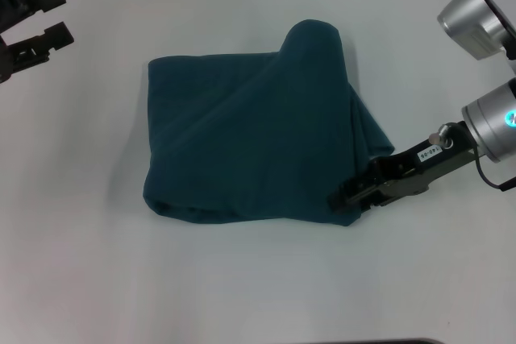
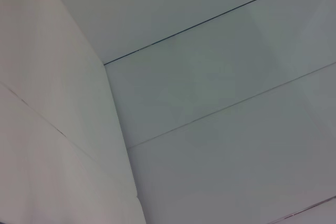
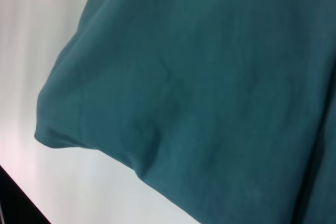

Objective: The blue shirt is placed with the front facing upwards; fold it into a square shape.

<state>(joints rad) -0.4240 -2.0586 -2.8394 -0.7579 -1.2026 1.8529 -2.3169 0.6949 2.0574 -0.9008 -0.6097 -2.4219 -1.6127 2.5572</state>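
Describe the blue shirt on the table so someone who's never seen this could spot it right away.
On the white table, look near the middle: the blue shirt lies folded into a rough block with one rounded hump at its far edge. The right gripper is at its near right corner. It is the only dark teal cloth there.

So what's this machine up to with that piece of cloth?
It is folding a blue shirt on a white table. The shirt already lies bunched into a rough, lumpy square. The right gripper is at the shirt's near right corner, while the left gripper waits open, off to the far left.
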